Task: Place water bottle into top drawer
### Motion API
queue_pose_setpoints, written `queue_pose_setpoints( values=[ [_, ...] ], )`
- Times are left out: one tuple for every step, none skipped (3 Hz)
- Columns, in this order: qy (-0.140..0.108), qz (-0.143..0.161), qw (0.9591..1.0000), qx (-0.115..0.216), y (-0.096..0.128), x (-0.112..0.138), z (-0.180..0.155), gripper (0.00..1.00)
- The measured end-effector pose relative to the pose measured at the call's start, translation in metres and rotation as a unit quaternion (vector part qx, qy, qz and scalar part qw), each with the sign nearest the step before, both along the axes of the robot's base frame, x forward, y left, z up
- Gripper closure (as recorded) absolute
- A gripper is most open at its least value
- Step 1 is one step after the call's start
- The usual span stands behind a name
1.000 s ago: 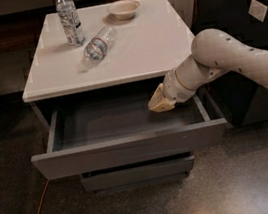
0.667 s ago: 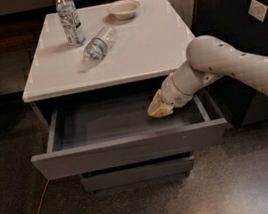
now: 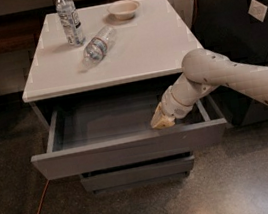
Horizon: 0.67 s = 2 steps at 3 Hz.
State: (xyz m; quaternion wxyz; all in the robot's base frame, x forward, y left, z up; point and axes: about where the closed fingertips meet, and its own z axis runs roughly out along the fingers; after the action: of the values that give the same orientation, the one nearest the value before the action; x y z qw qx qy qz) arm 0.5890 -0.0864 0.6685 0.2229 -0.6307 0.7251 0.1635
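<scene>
Water bottle [image 3: 98, 45]: lies on its side, slantwise, on the white table top [image 3: 165, 48], toward the back left. Nothing touches it.
Bottle against gripper: well apart. The bottle is up on the top; the gripper [image 3: 162, 120] is down in the drawer, off to the right and nearer the camera.
Gripper: pale yellowish tip inside the top drawer [image 3: 131, 151], right of its middle, close behind the front panel.
Gripper opening: shut.
Gripper contact: cannot tell whether it touches the drawer's floor or front panel. It does not have the water bottle.
Arm [image 3: 230, 76]: comes in from the right, sloping down over the drawer's right side.
Top drawer: pulled well out, grey inside.
Other: upright bottle [image 3: 69, 18] with a white cap just behind the lying one; small bowl [image 3: 124, 9] at the back of the top.
</scene>
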Motion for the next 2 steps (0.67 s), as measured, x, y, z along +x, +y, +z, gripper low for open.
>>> queue_pose_setpoints(
  values=[
    [0.004, 0.006, 0.9999, -0.014, 0.004, -0.017, -0.002, 1.00],
    [0.012, 0.009, 0.9996, -0.023, 0.005, -0.037, -0.002, 1.00]
  ],
)
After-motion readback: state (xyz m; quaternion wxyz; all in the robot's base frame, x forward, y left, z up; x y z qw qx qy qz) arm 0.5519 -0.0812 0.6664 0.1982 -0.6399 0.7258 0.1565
